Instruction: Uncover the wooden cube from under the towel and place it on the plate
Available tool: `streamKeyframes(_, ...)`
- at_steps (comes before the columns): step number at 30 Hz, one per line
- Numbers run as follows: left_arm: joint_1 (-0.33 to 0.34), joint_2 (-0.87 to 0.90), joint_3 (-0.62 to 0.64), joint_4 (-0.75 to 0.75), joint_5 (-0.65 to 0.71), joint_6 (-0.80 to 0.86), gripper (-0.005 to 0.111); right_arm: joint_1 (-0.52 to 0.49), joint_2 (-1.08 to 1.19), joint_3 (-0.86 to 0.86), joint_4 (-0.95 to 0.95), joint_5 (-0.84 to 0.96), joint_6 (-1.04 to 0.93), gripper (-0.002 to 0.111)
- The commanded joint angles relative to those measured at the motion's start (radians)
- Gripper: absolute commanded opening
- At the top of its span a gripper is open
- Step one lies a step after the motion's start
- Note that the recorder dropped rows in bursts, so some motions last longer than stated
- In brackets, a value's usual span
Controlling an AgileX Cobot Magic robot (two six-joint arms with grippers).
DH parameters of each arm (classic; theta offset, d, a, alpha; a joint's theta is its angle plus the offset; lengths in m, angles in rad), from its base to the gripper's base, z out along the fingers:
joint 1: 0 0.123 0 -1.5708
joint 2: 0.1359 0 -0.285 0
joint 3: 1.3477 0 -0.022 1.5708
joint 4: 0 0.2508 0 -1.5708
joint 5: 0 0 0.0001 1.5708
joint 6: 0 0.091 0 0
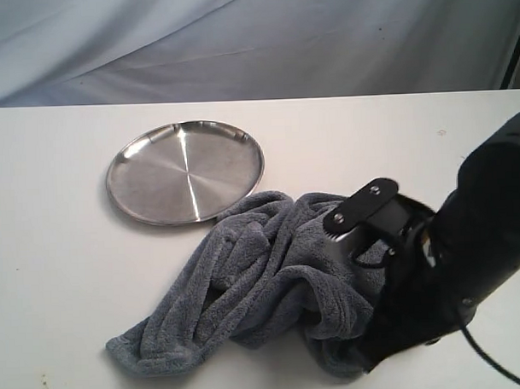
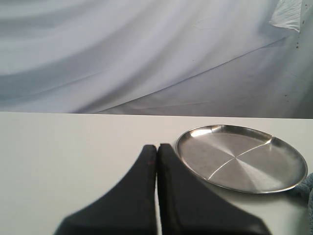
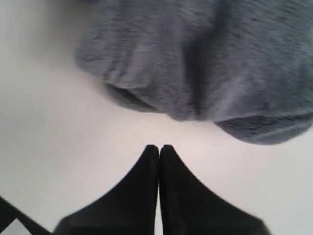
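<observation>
A crumpled grey towel [image 1: 263,280] lies on the white table just in front of the shiny steel plate [image 1: 186,171], which holds nothing. The wooden cube is hidden; no part of it shows. My right arm [image 1: 450,265] reaches over the towel's right end. In the right wrist view the right gripper [image 3: 159,147] is shut and holds nothing, its tips a short way from the towel's edge [image 3: 205,63]. The left gripper [image 2: 157,146] is shut and empty too, beside the plate [image 2: 242,157] in the left wrist view. The left arm is not in the exterior view.
A pale blue-grey cloth backdrop [image 1: 255,41] hangs behind the table's far edge. Bare white tabletop [image 1: 49,279] lies left of the towel and the plate.
</observation>
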Motion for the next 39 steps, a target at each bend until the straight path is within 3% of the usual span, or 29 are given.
streamKeyframes(1, -0.001, -0.002, 0.004, 0.001, -0.004, -0.003, 0.001, -0.146, -0.002, 0.002, -0.016, 0.000, 0.021, 0.000)
streamKeyframes(7, -0.001, -0.002, 0.004, 0.001, -0.004, -0.001, 0.001, -0.359, 0.054, -0.045, -0.018, -0.074, 0.021, 0.000)
streamKeyframes(14, -0.001, -0.002, 0.004, 0.001, -0.004, -0.001, 0.001, -0.460, 0.218, -0.233, -0.020, -0.034, 0.021, 0.000)
streamKeyframes(20, -0.001, -0.002, 0.004, 0.001, -0.004, -0.003, 0.001, -0.455, 0.362, -0.465, -0.018, 0.042, 0.021, 0.000)
streamKeyframes(29, -0.001, -0.002, 0.004, 0.001, -0.004, -0.001, 0.001, -0.347, 0.531, -0.791, 0.055, 0.150, 0.015, 0.000)
streamKeyframes(39, -0.001, -0.002, 0.004, 0.001, -0.004, -0.001, 0.001, -0.177, 0.606, -0.956, 0.073, 0.177, 0.014, 0.000)
